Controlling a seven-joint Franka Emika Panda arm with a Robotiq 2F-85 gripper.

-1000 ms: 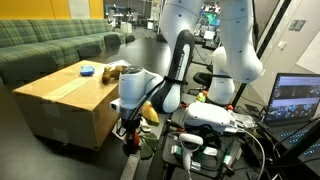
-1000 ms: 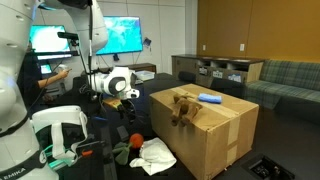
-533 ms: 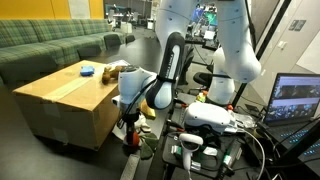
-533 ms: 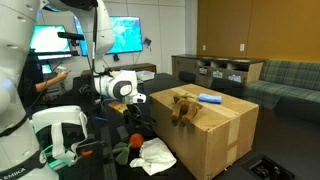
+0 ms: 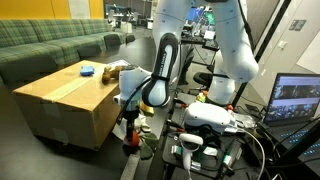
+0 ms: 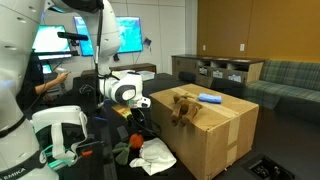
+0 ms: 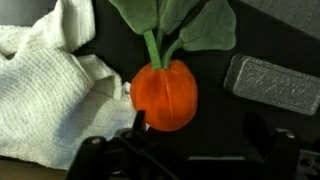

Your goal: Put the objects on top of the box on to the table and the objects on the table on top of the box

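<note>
Item: hand (image 6: 136, 117), black, pointing down at the end of the white arm (image 5: 165, 75), jaws spread apart and clamped on nothing. Directly under it in the wrist view: one orange plush vegetable (image 7: 165, 95), round, with a green stalk and broad green leaves pointing away from the hand, lying on the dark glossy desk (image 7: 275, 30); the fingers do not touch it. Touching the vegetable on one side of the hand: one white cloth (image 7: 45, 85), crumpled and coarse-woven, seen also as a pale heap on the desk in an exterior view. On the opposite side of the hand, apart from the vegetable: one flat grey rectangular pad (image 7: 272, 85), rounded corners, nature not discernible. Just beside the hand, rising higher than it hangs: the box (image 6: 215, 135), large, tan cardboard, flat top taped along the middle. On the box top at the edge nearest the hand: one brown plush toy (image 6: 183, 105), limbs hanging over the side. Further across the top, apart from the plush: one small blue object (image 6: 210, 98), elongated. Beyond the box: green sofa (image 5: 50, 45). Behind the arm: lit monitor (image 6: 125, 35). Off to the arm's side: open laptop (image 5: 295, 100), screen on.
</note>
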